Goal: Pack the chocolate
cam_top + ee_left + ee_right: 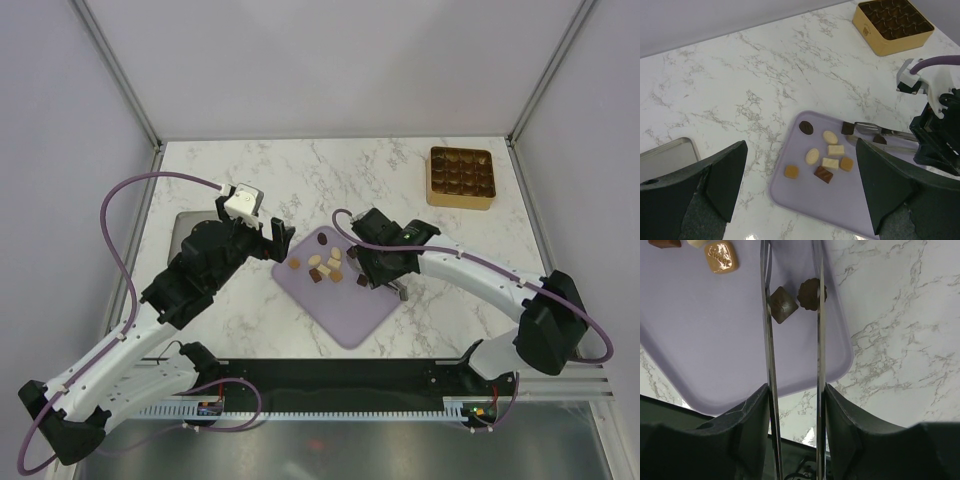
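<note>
Several chocolates [322, 266], dark brown, caramel and cream-white, lie on the lilac mat [345, 305]. In the left wrist view they cluster mid-mat [826, 157]. My left gripper [802, 192] is open and empty, hovering over the mat's left edge [277, 242]. My right gripper [796, 412] is shut on metal tongs [768, 340], whose arms stand apart. The tong arms reach along the mat [880, 132] and straddle a dark square chocolate [782, 304]; a round dark chocolate [812, 292] touches the right arm. A caramel piece [720, 257] lies beyond them.
The gold grid tray [462, 177] with dark compartments stands at the far right corner, also in the left wrist view [892, 25]. A grey metal tray [185, 228] lies under the left arm. Frame posts rise at the back corners.
</note>
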`<state>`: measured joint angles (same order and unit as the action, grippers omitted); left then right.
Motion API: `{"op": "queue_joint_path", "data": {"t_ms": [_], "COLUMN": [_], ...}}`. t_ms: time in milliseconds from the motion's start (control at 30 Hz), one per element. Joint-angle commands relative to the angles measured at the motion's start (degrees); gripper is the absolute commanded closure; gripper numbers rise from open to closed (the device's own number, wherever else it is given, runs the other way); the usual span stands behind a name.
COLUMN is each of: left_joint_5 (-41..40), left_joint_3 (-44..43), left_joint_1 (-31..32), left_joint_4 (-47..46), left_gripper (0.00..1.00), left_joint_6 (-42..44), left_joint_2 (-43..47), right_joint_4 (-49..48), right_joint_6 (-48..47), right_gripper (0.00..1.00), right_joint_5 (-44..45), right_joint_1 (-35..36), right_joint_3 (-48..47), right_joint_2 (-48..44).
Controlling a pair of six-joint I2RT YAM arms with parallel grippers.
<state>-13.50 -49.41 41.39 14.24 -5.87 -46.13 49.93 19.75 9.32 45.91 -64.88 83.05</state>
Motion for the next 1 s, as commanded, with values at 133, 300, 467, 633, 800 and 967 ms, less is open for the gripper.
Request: {"op": "queue_joint_path", "data": {"t_ms": [133, 300, 467, 633, 800, 967], "left_joint_5": [-1.6, -1.4, -1.4, -1.5, -1.4, -0.8], "left_joint_3": [0.1, 0.1, -0.1, -0.1, -0.1, -0.2], "left_joint_1": [0.4, 0.4, 0.4, 0.4, 0.4, 0.4], "left_joint_4": [-1.7, -1.7, -1.6, -1.6, -1.7, -1.7], "left_gripper": [0.03, 0.03, 0.03, 0.03, 0.03, 0.03], "left_joint_6": [2.0, 2.1, 2.3, 2.4, 2.4, 2.3], "left_joint_2": [-0.5, 0.6, 0.7, 1.0, 1.4, 1.3], "right_joint_4": [-3.2, -5.5, -6.0, -5.1, -3.9, -2.8], "right_joint_6": [0.0, -0.5, -0.5, -0.5, -0.1, -0.1], "right_gripper": [0.46, 0.46, 0.46, 0.48, 0.5, 0.55], "right_joint_5": [3.2, 3.7, 2.8, 2.7, 2.6, 2.3], "right_joint_1": [0.1, 0.1, 0.1, 0.1, 0.1, 0.1], "right_joint_3": [0.0, 0.7, -0.7, -1.6, -1.6, -2.1], "right_joint_2": [2.2, 4.6, 6.1, 5.6, 3.4, 2.2]}}
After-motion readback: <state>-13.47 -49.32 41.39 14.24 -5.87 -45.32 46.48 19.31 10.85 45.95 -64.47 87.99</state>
